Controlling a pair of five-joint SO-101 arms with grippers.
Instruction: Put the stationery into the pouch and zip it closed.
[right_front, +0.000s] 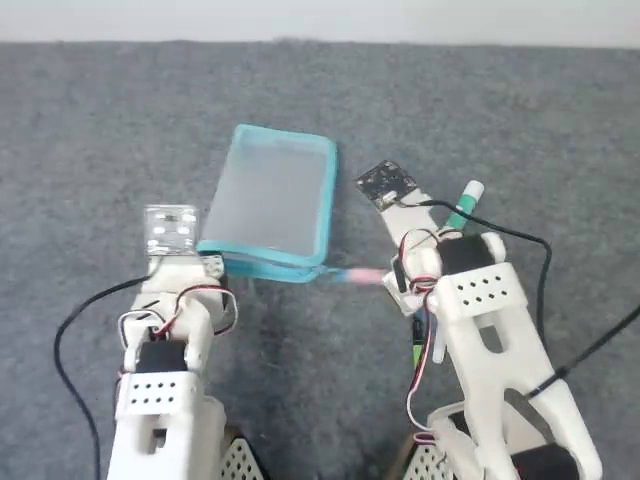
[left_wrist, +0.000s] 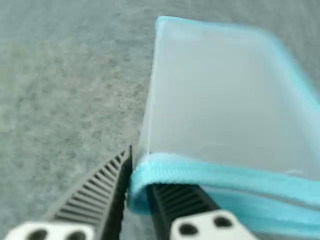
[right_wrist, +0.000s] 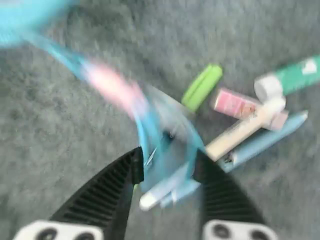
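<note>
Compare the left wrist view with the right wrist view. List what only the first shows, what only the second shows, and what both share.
Only the left wrist view: the left gripper, its fingers shut on the zipper edge of the pouch, and the pouch's translucent face.
Only the right wrist view: the right gripper above loose stationery, namely a green cap, a pink eraser, a green marker, a beige stick and a light blue pen. It also shows a blurred pink tag on a blue cord.
Both: the pouch's blue trim and the grey table.
</note>
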